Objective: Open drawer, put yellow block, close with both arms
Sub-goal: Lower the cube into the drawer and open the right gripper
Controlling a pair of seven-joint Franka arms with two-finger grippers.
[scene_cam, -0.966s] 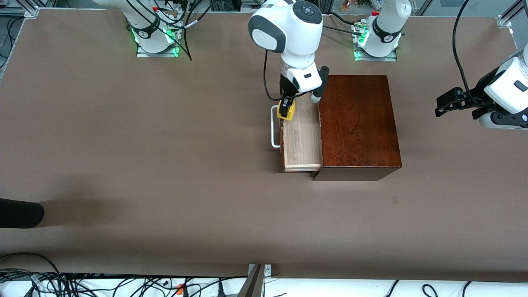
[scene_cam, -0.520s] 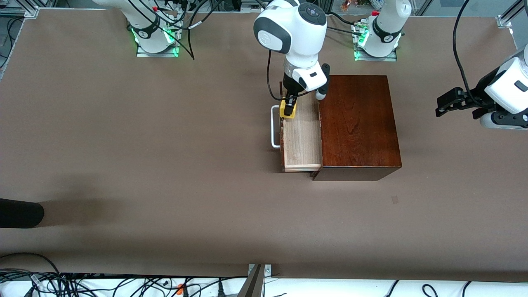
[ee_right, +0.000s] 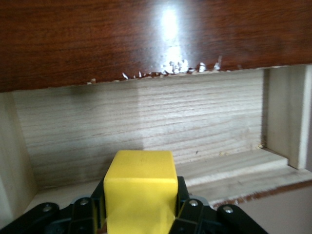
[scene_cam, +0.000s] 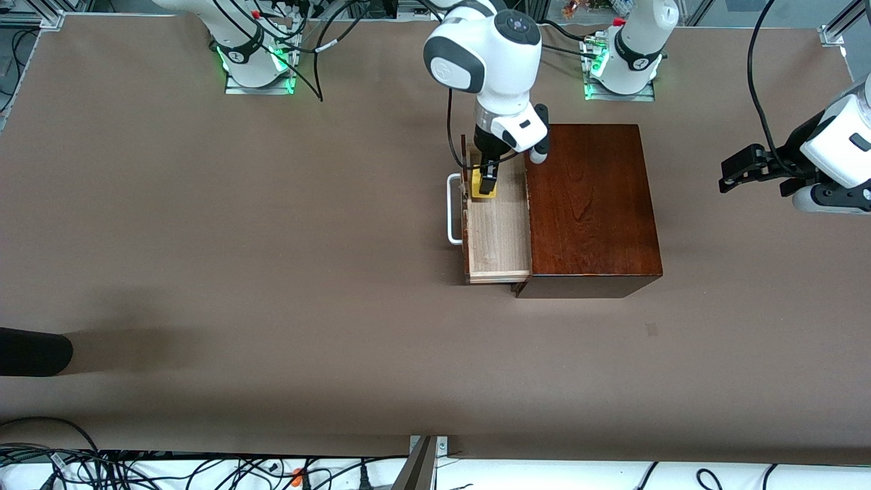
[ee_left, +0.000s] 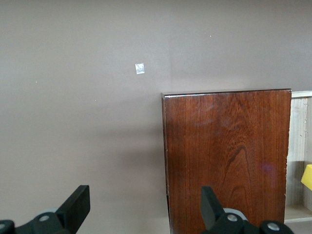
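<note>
The pale light-wood drawer (scene_cam: 498,235) of the glossy mahogany box (scene_cam: 592,204) is standing open. The right gripper (scene_cam: 486,182) is clamping the small yellow cube (scene_cam: 484,188) over the drawer's twelve-o'clock end. The left gripper (scene_cam: 738,167) is waiting with its fingers spread wide. Releasing and closing are remaining.

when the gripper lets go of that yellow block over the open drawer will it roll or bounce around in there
Probably not. The yellow block is a flat-faced cube, so it should land and sit rather than roll. It looks rigid: the right gripper is shut on it with no visible squashing. The drawer has raised pale-wood walls, which would likely stop any small slide.
</note>
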